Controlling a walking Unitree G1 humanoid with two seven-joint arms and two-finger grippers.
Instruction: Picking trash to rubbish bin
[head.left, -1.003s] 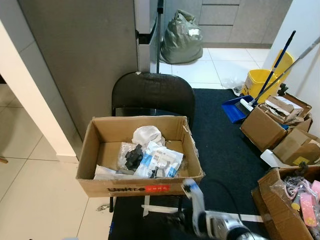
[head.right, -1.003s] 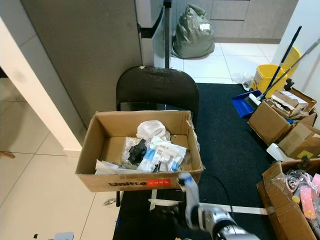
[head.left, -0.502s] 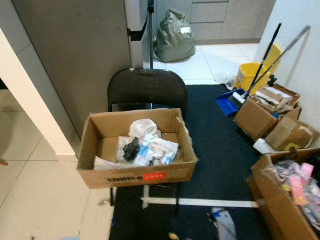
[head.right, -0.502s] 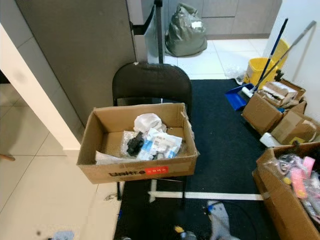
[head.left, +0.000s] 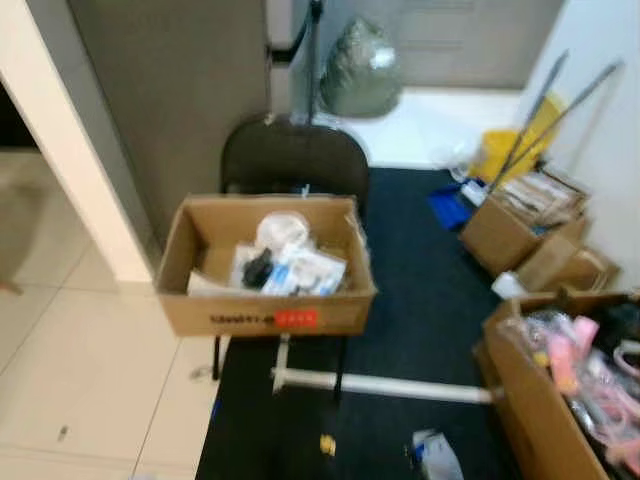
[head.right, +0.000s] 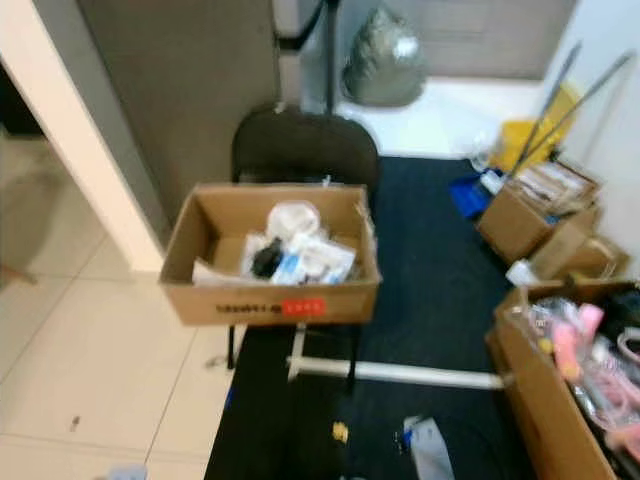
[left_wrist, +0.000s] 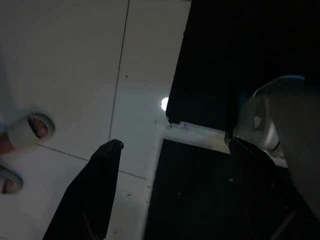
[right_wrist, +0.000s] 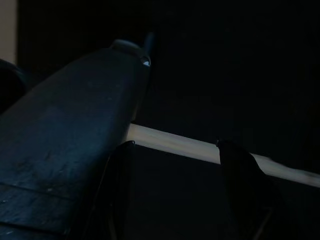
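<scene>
An open cardboard box (head.left: 265, 318) sits on a black folding chair (head.left: 293, 160) and holds crumpled white paper and wrappers (head.left: 290, 268). On the black carpet in front lies a small yellow bit (head.left: 326, 444). My left gripper (left_wrist: 172, 147) hangs open and empty over the seam between pale tiles and the carpet edge. In its very dark view, my right gripper (right_wrist: 175, 147) is open and empty above a white tape stripe (right_wrist: 200, 147) on the carpet.
A white strip (head.left: 380, 385) crosses the carpet below the chair. Open cartons (head.left: 545, 390) with pink items stand at the right, with more cartons (head.left: 515, 225), a yellow bucket (head.left: 500, 150) and mop handles behind. A green bag (head.left: 358, 70) lies far back. A white wall corner (head.left: 70, 150) stands left.
The whole picture has pulled back and blurred, so the camera moved. My right arm, raised before the box a second ago, has dropped to the bottom edge of the eye views.
</scene>
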